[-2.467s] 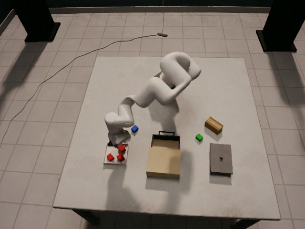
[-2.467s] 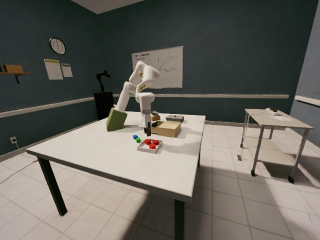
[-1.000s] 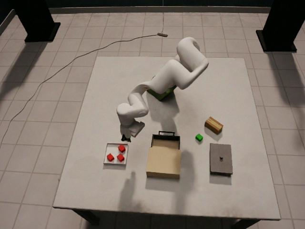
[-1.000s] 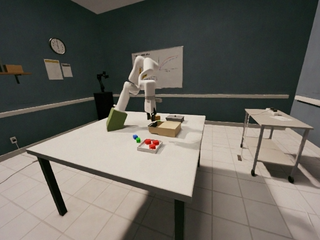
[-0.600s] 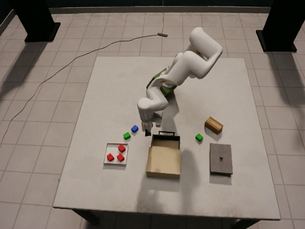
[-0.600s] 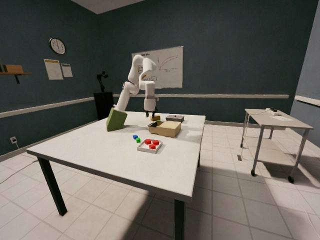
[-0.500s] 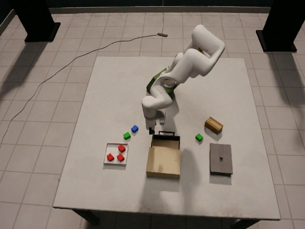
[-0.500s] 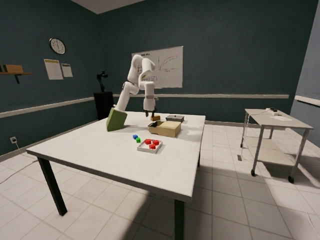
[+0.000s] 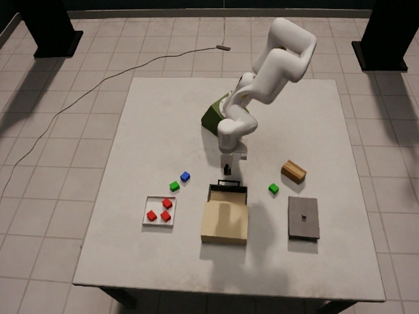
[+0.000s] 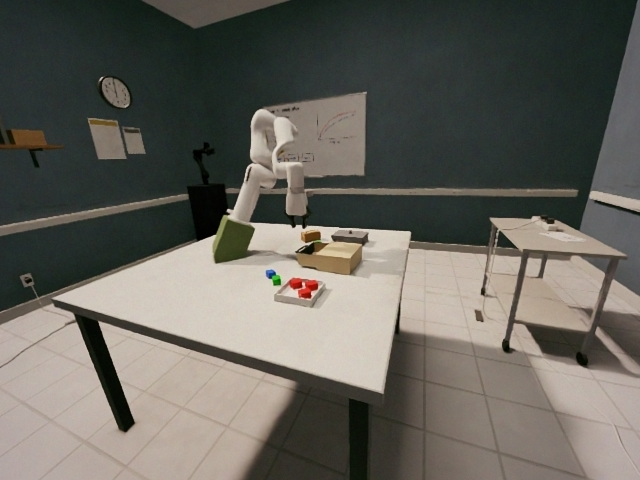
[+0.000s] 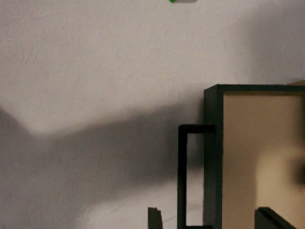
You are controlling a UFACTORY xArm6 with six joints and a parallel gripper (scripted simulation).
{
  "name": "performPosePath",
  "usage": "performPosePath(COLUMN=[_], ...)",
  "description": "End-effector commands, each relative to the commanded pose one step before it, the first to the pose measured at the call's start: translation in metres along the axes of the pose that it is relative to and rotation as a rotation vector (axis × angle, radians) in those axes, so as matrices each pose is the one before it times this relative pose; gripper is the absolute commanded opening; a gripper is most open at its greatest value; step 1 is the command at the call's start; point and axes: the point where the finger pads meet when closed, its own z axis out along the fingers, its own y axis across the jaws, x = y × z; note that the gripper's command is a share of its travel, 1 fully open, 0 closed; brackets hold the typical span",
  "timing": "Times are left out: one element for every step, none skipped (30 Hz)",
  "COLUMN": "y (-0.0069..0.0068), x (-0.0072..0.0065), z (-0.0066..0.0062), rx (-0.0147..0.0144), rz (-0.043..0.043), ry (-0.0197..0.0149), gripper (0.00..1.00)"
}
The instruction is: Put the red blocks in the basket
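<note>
top: high, facing down | exterior: table side, farther | wrist: close, downward | shared top/exterior: tabletop [image 9: 256, 270] [image 10: 232, 320]

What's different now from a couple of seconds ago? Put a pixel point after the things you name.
The pincer [image 9: 227, 171] [image 10: 298, 223] [image 11: 208, 220] moved away from the white basket [image 9: 157, 226] [image 10: 293, 301] and is now by the open drawer's handle [image 9: 228, 181] [image 11: 182, 176], holding nothing. The three red blocks stayed in the basket; the drawer stayed open, and the metal box's lid [image 9: 303, 229] [image 10: 343, 236] stayed on.
</note>
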Motion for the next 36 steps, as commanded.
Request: performPosePath(y=[-0.00104, 0.00000, 0.00000, 0.00000, 0.00000, 0.00000, 0.00000, 0.00000, 0.00000, 0.00000, 0.00000, 0.00000, 0.00000, 0.00000, 0.00000, 0.00000, 0.00000, 0.00000, 0.00000, 0.00000, 0.00000, 0.00000, 0.00000, 0.00000, 0.00000, 0.00000, 0.00000, 0.00000, 0.00000, 0.00000, 0.00000, 0.00000, 0.00000, 0.00000, 0.00000, 0.00000], x=[0.00336, 0.00000, 0.00000, 0.00000, 0.00000, 0.00000, 0.00000, 0.00000, 0.00000, 0.00000, 0.00000, 0.00000, 0.00000, 0.00000, 0.00000, 0.00000, 0.00000, 0.00000, 0.00000, 0.00000, 0.00000, 0.00000, 0.00000, 0.00000, 0.00000, 0.00000, 0.00000, 0.00000, 0.00000, 0.00000, 0.00000, 0.00000, 0.00000, 0.00000, 0.00000, 0.00000], z=[-0.00363, 0.00000, 0.00000, 0.00000, 0.00000, 0.00000, 0.00000, 0.00000, 0.00000, 0.00000, 0.00000, 0.00000, 0.00000, 0.00000, 0.00000, 0.00000, 0.00000, 0.00000, 0.00000, 0.00000, 0.00000, 0.00000, 0.00000, 0.00000, 0.00000, 0.00000, 0.00000, 0.00000, 0.00000, 0.00000, 0.00000, 0.00000, 0.00000, 0.00000, 0.00000, 0.00000], rx=[-0.00555, 0.00000, 0.00000, 0.00000, 0.00000, 0.00000, 0.00000, 0.00000, 0.00000, 0.00000, 0.00000, 0.00000, 0.00000, 0.00000, 0.00000, 0.00000, 0.00000, 0.00000, 0.00000, 0.00000, 0.00000, 0.00000, 0.00000, 0.00000, 0.00000, 0.00000, 0.00000, 0.00000, 0.00000, 0.00000, 0.00000, 0.00000, 0.00000, 0.00000, 0.00000, 0.00000], rz=[0.00103, 0.00000, 0.00000, 0.00000, 0.00000, 0.00000, 0.00000, 0.00000, 0.00000, 0.00000, 0.00000, 0.00000, 0.00000, 0.00000, 0.00000, 0.00000, 0.00000, 0.00000, 0.00000, 0.00000, 0.00000, 0.00000, 0.00000, 0.00000, 0.00000, 0.00000, 0.00000, 0.00000, 0.00000, 0.00000, 0.00000, 0.00000, 0.00000, 0.00000, 0.00000, 0.00000], ry=[-0.01175, 0.00000, 0.00000, 0.00000, 0.00000, 0.00000, 0.00000, 0.00000, 0.00000, 0.00000, 0.00000, 0.00000, 0.00000, 0.00000, 0.00000, 0.00000, 0.00000, 0.00000, 0.00000, 0.00000, 0.00000, 0.00000, 0.00000, 0.00000, 0.00000, 0.00000, 0.00000, 0.00000, 0.00000, 0.00000, 0.00000, 0.00000, 0.00000, 0.00000, 0.00000, 0.00000], gripper=[0.60, 0.60, 0.60, 0.60, 0.60, 0.60, 0.60, 0.60, 0.24, 0.24, 0.24, 0.24, 0.24, 0.24, 0.24, 0.24, 0.24, 0.24, 0.24, 0.24, 0.24, 0.24, 0.24, 0.24, 0.24, 0.24, 0.24, 0.24, 0.24, 0.24, 0.24, 0.24, 0.24, 0.24, 0.24, 0.24])
